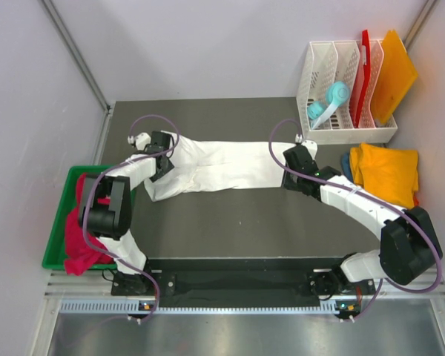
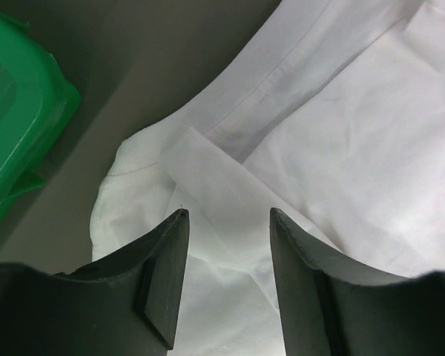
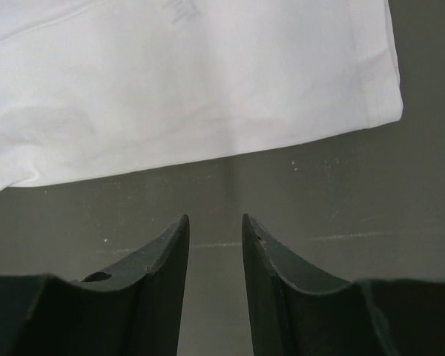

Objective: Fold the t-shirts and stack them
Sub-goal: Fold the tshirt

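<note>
Faint grey print (image 3: 179, 10) on white t-shirt (image 3: 208, 81); too blurred to read

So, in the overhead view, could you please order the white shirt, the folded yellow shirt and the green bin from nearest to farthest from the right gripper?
From the right gripper:
1. White shirt, right beside it, spread across the middle of the table.
2. Yellow shirt, folded at the table's right side.
3. Green bin, far off at the left edge.

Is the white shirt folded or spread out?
Partly folded: the white shirt lies as a long narrow band, layers overlapping at its left end.
</note>
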Tool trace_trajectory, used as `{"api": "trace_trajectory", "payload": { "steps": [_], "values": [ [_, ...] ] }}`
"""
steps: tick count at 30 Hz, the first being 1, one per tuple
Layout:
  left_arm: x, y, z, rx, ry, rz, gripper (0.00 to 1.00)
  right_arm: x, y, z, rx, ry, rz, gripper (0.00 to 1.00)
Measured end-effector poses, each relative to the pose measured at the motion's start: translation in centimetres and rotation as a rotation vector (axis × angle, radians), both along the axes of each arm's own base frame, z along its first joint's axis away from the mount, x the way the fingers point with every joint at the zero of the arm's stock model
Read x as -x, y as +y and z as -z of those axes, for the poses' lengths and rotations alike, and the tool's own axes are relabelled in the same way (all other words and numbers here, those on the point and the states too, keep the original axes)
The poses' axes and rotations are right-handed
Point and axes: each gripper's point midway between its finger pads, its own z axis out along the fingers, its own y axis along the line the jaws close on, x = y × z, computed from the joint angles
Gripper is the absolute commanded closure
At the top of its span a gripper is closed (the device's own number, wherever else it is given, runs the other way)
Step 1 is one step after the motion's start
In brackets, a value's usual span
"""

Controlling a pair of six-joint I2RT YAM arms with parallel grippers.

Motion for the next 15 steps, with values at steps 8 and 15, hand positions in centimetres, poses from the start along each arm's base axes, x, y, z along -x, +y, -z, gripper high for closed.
{"api": "trace_trajectory", "payload": {
  "steps": [8,15],
  "values": [
    [0.37,-0.05,0.48,0.013,0.008,-0.008,0.51,0.0,-0.01,0.08,0.002,0.002,0.0,0.65],
    [0.2,0.19,0.72,0.018,0.006,-0.016,0.61,0.02,-0.02,0.45,0.008,0.012,-0.001,0.65]
  ]
}}
